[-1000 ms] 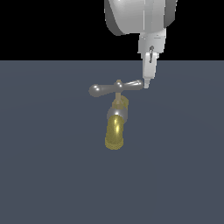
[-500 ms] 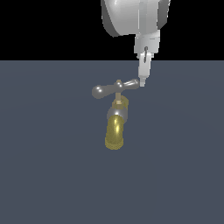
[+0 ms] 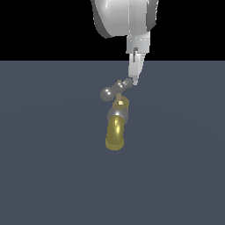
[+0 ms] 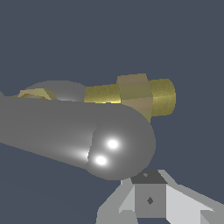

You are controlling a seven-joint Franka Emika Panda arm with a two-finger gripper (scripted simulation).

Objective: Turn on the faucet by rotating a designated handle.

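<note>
At the far end of the handle [image 3: 115,90], the gripper [image 3: 134,78] presses its fingertip against the rounded bulb, placed to push the crossbar round; whether its jaws are apart cannot be told; the faucet [image 3: 116,125] lies mid-scene, spout pointing near.

We are looking at a bare simulated setting with only two parts. A flat, matte slate-grey surface [image 3: 48,176] is filling the lower stretch of the exterior view, running unbroken to both of that view's edges. It is carrying no texture, seams or markings that we can make out. Above the surface, a plain black backdrop [image 3: 44,26] is meeting it along a straight, level horizon line. The light is lying evenly across the surface, with no distinct shadows showing on it. In the wrist view, the same grey surface [image 4: 109,30] is filling the whole background, uniform and unmarked.
</note>
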